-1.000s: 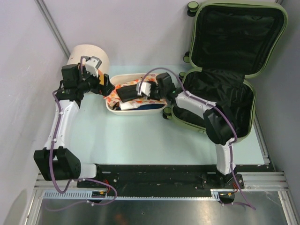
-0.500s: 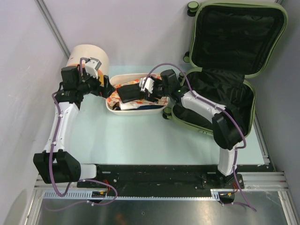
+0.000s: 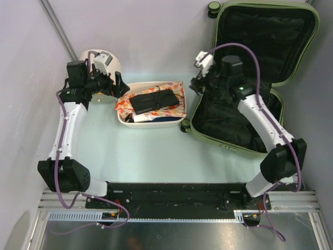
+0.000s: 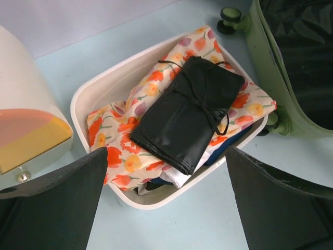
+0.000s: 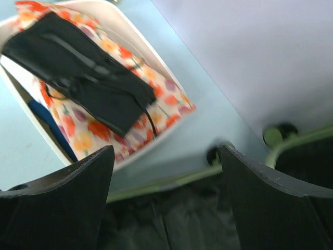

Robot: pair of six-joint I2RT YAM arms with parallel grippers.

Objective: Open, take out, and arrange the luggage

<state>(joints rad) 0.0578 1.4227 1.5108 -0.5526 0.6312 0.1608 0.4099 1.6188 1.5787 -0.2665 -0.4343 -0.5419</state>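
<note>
The luggage (image 3: 244,122) is an olive-green suitcase lying open at the right, its lid (image 3: 265,39) raised and black lining showing. My right gripper (image 3: 200,83) hangs open and empty over its left rim; the right wrist view shows that rim (image 5: 156,188) and lining (image 5: 182,226) between the fingers of the right gripper (image 5: 166,203). A black pouch (image 3: 154,100) lies on floral cloth (image 3: 174,88) in a white tub (image 3: 151,124). My left gripper (image 3: 118,86) is open just left of the tub; the left wrist view has the left gripper (image 4: 166,208) above the tub's near rim (image 4: 156,200) and the pouch (image 4: 190,112).
A round cream drawer box (image 3: 106,62) with an orange front (image 4: 31,138) stands behind the left gripper. Grey walls close in the back and both sides. The suitcase's black wheels (image 3: 185,125) sit beside the tub's right end. Pale blue table (image 3: 156,151) lies in front.
The right gripper opened, left the black pouch lying on the tub's pile, and drew back right over the suitcase's rim. The left gripper shifted slightly back.
</note>
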